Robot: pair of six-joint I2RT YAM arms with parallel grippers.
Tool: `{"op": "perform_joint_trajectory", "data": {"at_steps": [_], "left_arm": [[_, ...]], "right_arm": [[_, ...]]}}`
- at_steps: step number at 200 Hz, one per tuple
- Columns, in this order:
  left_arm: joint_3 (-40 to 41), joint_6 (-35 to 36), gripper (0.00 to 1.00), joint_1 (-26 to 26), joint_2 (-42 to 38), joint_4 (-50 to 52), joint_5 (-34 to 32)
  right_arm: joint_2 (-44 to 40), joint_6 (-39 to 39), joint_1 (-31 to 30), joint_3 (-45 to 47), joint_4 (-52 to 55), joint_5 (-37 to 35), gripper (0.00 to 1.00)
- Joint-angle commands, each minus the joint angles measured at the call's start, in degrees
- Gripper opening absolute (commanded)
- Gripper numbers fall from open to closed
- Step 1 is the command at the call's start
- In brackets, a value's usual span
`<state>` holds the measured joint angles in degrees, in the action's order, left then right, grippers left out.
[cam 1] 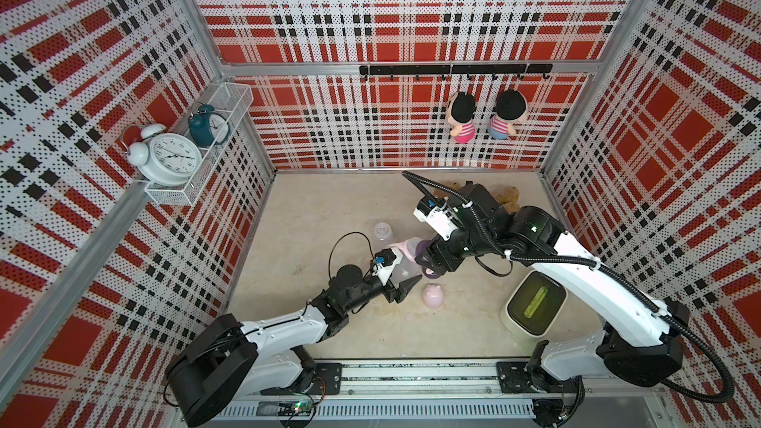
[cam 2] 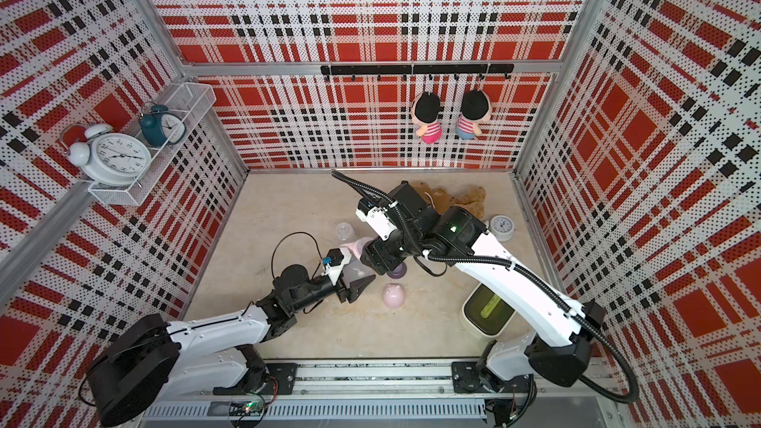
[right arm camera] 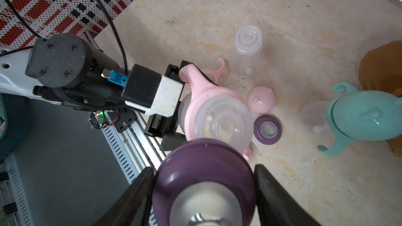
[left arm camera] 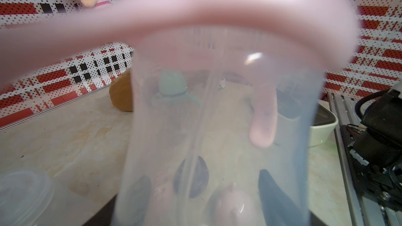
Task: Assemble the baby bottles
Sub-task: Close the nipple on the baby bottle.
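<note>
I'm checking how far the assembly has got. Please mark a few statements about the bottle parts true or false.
1. The right gripper grips a purple collar. True.
2. The pink cap is on a bottle. False: it sits alone on the table.
3. The bare clear bottle has no collar. True.
4. The teal-handled bottle lacks its cap. False: its mint cap is on.
5. Only one collar is visible. False: a second collar lies on the table.
</note>
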<state>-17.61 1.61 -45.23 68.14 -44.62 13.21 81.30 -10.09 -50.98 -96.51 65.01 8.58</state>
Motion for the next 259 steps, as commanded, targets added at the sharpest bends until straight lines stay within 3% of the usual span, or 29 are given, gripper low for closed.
{"op": "perform_joint_trajectory", "data": {"at_steps": [1,111,259], "left_arm": [[0.9,2.9,0.00,-1.6,0.6,-4.2,-2.6],[3.7,4.8,0.00,-3.2,0.5,-8.7,-3.8],[3.2,5.5,0.00,-4.8,2.4,-11.8,-7.1]], "right_arm": [[1.3,2.0,0.3,-1.3,2.0,1.2,0.63],[4.1,3.9,4.1,1.9,-1.6,8.2,0.62],[6.1,3.3,4.1,4.1,-2.1,9.9,0.62]]}}
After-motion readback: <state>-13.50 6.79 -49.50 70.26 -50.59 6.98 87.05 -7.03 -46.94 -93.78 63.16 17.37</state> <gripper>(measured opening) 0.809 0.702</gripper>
